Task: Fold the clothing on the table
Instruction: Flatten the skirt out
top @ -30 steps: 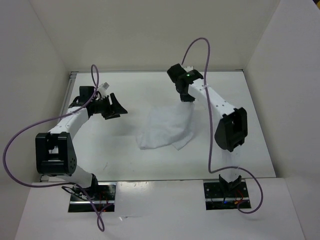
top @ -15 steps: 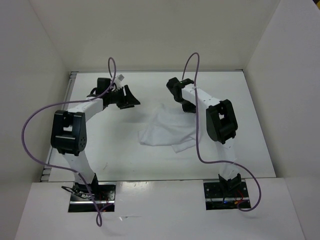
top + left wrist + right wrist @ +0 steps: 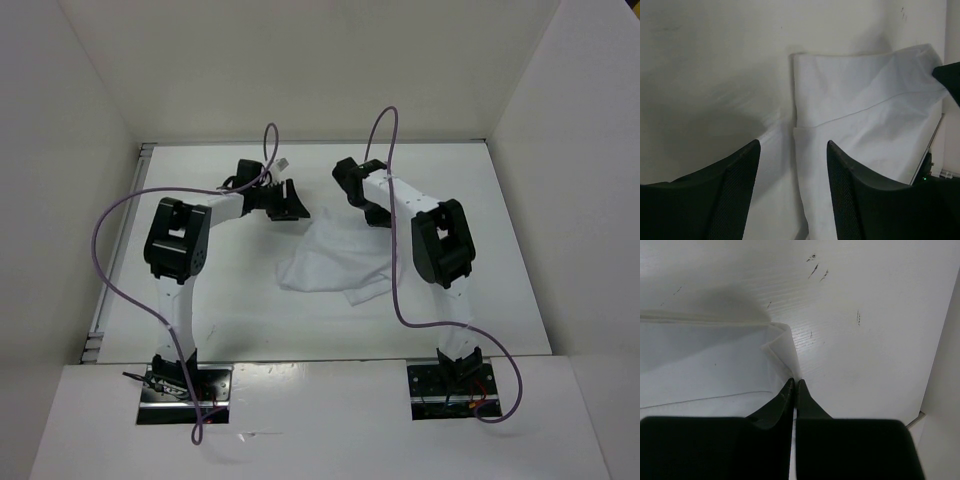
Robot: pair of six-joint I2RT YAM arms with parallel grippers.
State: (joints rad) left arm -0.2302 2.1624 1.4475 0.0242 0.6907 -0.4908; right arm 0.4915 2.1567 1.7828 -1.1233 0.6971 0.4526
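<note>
White clothing (image 3: 332, 256) lies crumpled approx. mid-table (image 3: 230, 295), a bit toward the far side and nearer the R arm than the L. In the top view it's a wrinkled, roughly four-sided heap w/ a small flap sticking out at the near-right corner. Its far-right corner runs up to the right gripper (image 3: 377, 214).

Right gripper: jaws clenched tight, no gap betw. the tips. The wrist cam shows a folded corner of the clothing (image 3: 705, 360) bunched right at the tips (image 3: 795, 385), w/ a thin sliver of white fabric caught betw. them, so it's pinching that corner. Bare table (image 3: 855, 315) beyond carries a few small dark scuffs.

Left gripper (image 3: 294, 207): jaws spread wide, nothing held. It sits at the far-left edge of the garment, pointing toward it. In the L wrist cam the two black fingers (image 3: 735, 195) frame a straight fabric edge (image 3: 850, 110). A seam line runs across the cloth, w/ bare table (image 3: 715, 60) to the left. Can't tell from this angle whether the fingers touch the fabric or hang just above it; the view is soft and shadowed there.

Both arms reach fwd from the near edge. A purple cable (image 3: 108, 262) loops off the L arm, and another (image 3: 399, 290) off the R. White walls (image 3: 300, 70) surround the table.
</note>
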